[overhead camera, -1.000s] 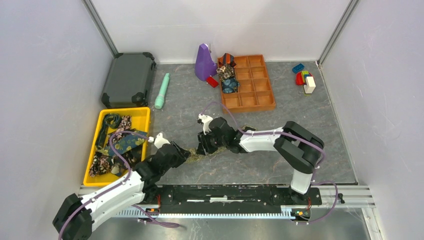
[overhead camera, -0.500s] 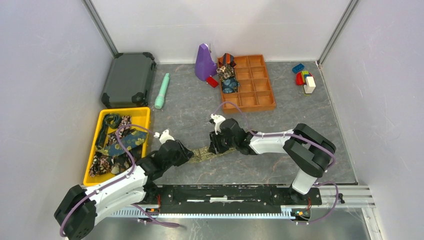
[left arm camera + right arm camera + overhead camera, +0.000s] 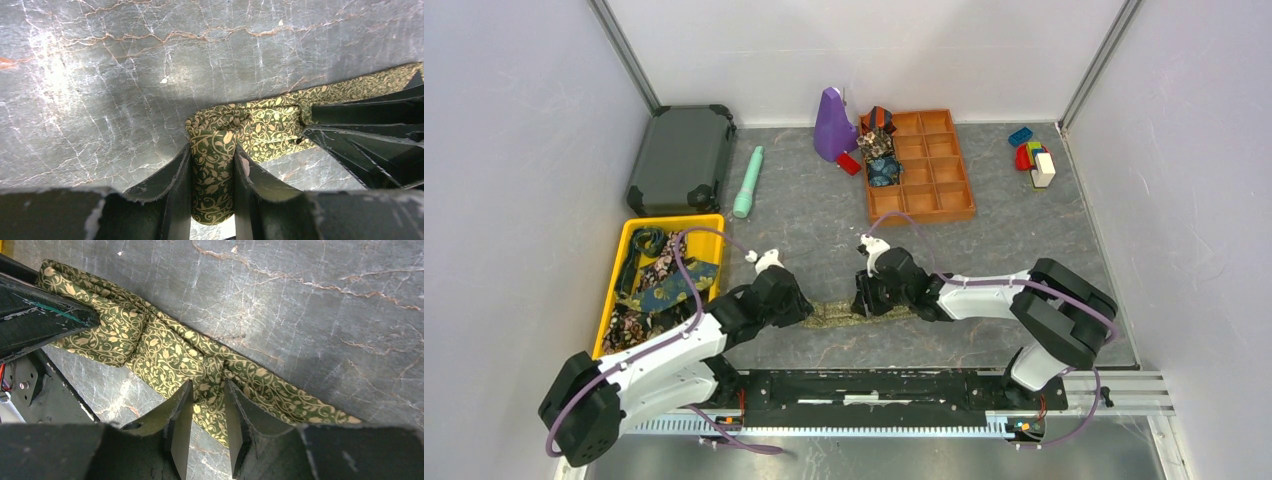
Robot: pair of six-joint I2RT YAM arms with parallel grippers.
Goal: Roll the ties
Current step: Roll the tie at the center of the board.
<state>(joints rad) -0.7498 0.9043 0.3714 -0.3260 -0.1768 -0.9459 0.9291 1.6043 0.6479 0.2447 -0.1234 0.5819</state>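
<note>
A grey marbled table (image 3: 824, 225) sits inside pale walls (image 3: 514, 150). On the outer side of the left pincer (image 3: 802, 312) lies a yellow tray (image 3: 711, 228) holding loose ties (image 3: 659, 285) in a tangle. Beyond the tray is a dark case (image 3: 682, 158), with a teal cylinder (image 3: 748, 182) just beside it. Well beyond the right pincer (image 3: 864, 305), toward the back wall, an orange box (image 3: 934, 190) of compartments holds rolled ties (image 3: 879, 152) in its left column. A purple object (image 3: 832, 125) stands near that side of the box. Toy blocks (image 3: 1034, 160) sit in the far right corner. All of these are well apart from both pincers.

Between the pincers, the olive-gold tie (image 3: 836, 315) lies on the table. Its long axis runs from one pincer to the other, roughly parallel to the near edge, and a short length reaches past the right pincer on its outer side. The left pincer is clamped on the tie's folded-over, thickened end, with fabric filling the gap between its fingers. The right pincer is part open over the strip further along, where the cloth bunches and creases. The fabric is dark olive with pale gold scrolling vines and leaves. It is wrinkled between the two pincers and flatter past the right pincer.
</note>
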